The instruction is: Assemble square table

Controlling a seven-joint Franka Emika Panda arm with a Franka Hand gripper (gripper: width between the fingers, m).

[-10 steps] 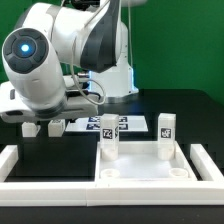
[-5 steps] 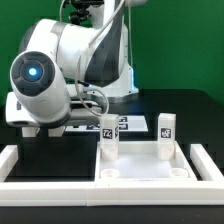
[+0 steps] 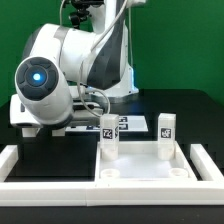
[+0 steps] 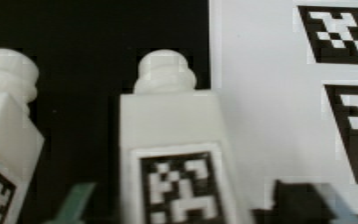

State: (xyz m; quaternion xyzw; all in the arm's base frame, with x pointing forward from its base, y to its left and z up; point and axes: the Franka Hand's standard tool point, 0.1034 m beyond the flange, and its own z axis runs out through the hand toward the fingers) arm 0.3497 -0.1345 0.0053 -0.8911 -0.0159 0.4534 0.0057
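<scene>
Work table [image 3: 60, 160]: black, matte surface.
Border rail [image 3: 50, 192]: white, lies along the near edge and up both sides.
Square table slab [image 3: 138, 162]: flat on the black, inside the rail, toward the exterior view's right.
Leg blocks [image 4: 172, 140]: two lie side by side, slightly apart.
Marker board [image 3: 127, 124]: flat, behind the slab.

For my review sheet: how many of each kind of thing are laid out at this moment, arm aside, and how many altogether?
Square table slab: 1
Leg blocks: 4, two upright on the slab (the other), two more in the wrist view
Marker board: 1
Border rail: 1
Total: 7
</scene>
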